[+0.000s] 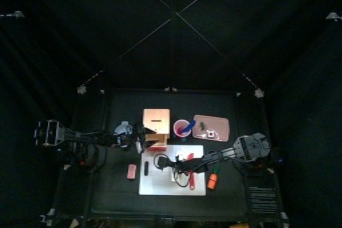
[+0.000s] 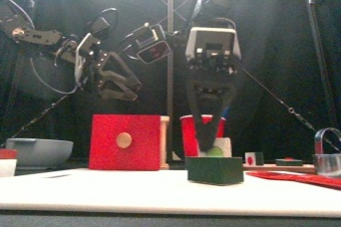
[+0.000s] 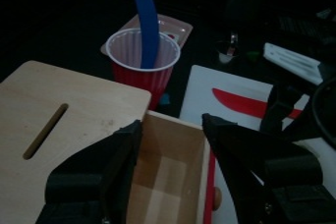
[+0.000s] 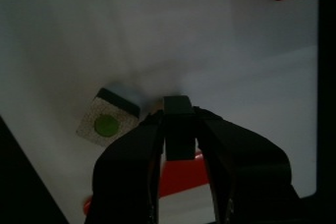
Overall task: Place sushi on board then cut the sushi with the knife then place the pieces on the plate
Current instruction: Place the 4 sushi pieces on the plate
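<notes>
The right tool (image 4: 175, 108) hangs straight down over the white cutting board (image 4: 79, 41). Its jaws are drawn together at the tips. Something red shows between them lower down, and it cannot be told whether they pinch anything.

Just beside the tips, a sushi piece (image 4: 105, 117) lies on the board. It is a dark green block, and its end with a white ring and green centre faces up. From the front it looks wider than tall.

An orange-red toy (image 1: 211, 180) lies on the desk just beside the board's right edge. A red toy (image 1: 131, 172) lies just beside the board's left edge, on the desk (image 1: 107, 187).

The left tool (image 3: 171, 128) hovers above the wooden box (image 3: 53, 100). Its jaws are wide apart and grip nothing. The box stands beyond the board on the left, with its red drawer front facing near.

Just right of the box stands a red cup (image 3: 138, 66). It holds one blue knife (image 3: 148, 27), which stands upright on its long axis and leans slightly. Farther right, the pink tray (image 1: 223, 120) carries small pieces, too small to name.

A blue-grey bowl (image 2: 38, 151) sits at the far left, and its inside is hidden.
</notes>
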Controlling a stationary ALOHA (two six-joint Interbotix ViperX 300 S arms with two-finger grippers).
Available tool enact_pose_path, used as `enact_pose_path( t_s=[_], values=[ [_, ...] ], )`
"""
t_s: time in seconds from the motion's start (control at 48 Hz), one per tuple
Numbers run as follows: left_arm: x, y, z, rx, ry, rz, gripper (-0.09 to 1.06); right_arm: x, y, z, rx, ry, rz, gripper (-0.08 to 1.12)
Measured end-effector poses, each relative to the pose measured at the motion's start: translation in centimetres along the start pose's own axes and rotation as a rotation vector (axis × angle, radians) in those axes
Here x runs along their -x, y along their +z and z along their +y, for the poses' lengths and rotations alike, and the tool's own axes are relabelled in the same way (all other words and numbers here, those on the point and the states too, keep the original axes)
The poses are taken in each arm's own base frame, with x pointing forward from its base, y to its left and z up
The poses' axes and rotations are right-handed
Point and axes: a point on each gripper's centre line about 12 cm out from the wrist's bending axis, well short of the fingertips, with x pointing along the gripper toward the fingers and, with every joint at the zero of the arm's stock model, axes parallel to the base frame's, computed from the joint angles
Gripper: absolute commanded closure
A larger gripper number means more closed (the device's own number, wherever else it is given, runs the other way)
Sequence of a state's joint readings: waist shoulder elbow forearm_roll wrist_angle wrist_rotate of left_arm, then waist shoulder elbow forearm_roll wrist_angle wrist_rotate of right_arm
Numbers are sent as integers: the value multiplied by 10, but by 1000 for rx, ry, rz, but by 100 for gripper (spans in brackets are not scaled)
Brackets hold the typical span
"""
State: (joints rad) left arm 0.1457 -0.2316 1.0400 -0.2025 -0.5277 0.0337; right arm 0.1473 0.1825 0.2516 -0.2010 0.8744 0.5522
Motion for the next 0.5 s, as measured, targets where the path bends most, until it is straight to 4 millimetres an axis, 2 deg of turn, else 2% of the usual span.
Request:
enact_pose_path(
  t_s=[0.104, 0.229, 0.5],
  values=[
    [-1, 0, 1, 2, 4, 0, 9, 26, -1, -29, -84, 17, -34, 45],
    [0, 0, 1, 2, 4, 1, 9, 45, -12, -66, -213, 38, -36, 45],
    [0, -2, 1, -1, 4, 6, 9, 82, -65, -151, -579, 25, -81, 46]
  ],
)
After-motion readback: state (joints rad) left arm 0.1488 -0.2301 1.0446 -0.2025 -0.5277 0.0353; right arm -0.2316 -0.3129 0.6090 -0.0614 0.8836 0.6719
